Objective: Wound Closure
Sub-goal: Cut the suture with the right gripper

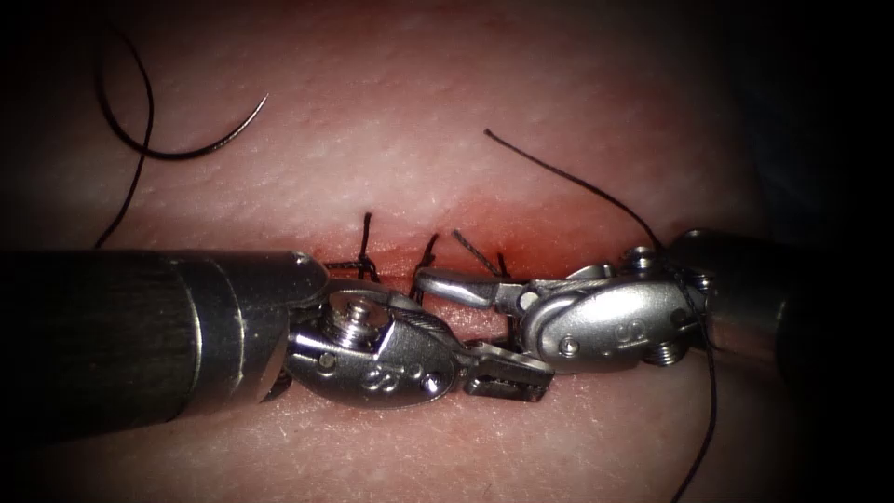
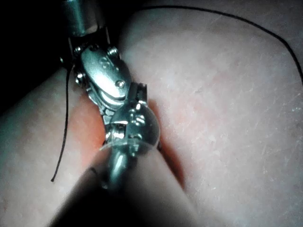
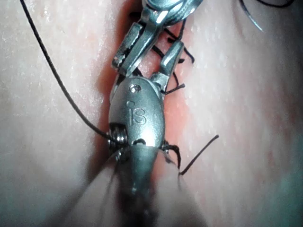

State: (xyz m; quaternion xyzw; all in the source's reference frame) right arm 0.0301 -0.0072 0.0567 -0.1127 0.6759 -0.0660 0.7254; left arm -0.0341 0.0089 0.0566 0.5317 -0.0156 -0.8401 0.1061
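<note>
- At upper left of the endoscope frame, the needle [image 1: 191,147] lies free on the tissue [image 1: 559,102], thread [image 1: 126,130] curling beside it.
- Centre frame, left tool [image 1: 503,373] jaws parted, holding nothing.
- Right tool [image 1: 466,298] jaws spread wide over the stitched cut [image 1: 424,265], empty too.

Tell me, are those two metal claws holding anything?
Nothing. The left tool and the right tool both have open, empty jaws over the cut. The needle lies free on the tissue, upper left.
</note>
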